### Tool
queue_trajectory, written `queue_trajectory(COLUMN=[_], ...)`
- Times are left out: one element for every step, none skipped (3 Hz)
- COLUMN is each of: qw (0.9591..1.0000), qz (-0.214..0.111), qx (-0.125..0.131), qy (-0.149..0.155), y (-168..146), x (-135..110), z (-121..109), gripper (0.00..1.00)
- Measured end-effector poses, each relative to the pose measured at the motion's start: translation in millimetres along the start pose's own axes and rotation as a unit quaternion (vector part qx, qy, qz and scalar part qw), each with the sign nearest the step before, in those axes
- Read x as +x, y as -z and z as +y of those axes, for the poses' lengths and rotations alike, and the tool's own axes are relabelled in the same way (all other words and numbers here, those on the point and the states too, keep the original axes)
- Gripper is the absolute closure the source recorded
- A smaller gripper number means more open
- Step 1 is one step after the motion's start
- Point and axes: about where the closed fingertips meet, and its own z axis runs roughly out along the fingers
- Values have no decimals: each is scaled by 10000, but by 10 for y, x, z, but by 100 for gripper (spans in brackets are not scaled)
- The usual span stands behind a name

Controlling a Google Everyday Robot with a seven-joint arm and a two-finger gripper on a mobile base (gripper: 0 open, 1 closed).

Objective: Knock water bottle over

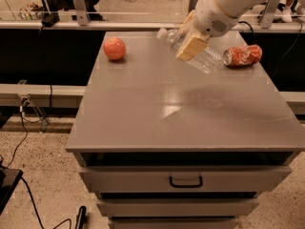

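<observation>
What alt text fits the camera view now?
A clear water bottle leans steeply, white cap pointing left, with the gripper across its middle, at the back of a grey cabinet top. A crushed red soda can lies to its right; a round reddish fruit sits back left.

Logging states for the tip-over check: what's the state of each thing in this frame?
water bottle: tilted steeply, cap end toward the fruit, not yet flat on the table.
gripper: at the bottle's upper body, jaws shut on it.
soda can: crushed, lying on its side beyond the bottle's base.
fruit: resting on the table, apart from the bottle.
top drawer: shut.
</observation>
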Motion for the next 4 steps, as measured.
queue_trajectory(qw=[9955, 9878, 9804, 9739], qz=[665, 985, 1233, 1498], qx=[-237, -489, -685, -750], qy=[628, 1098, 1375, 1533], y=[-30, -104, -211, -287], x=[-105, -177, -187, -175], z=[266, 433, 512, 550], gripper=[100, 100, 100, 82])
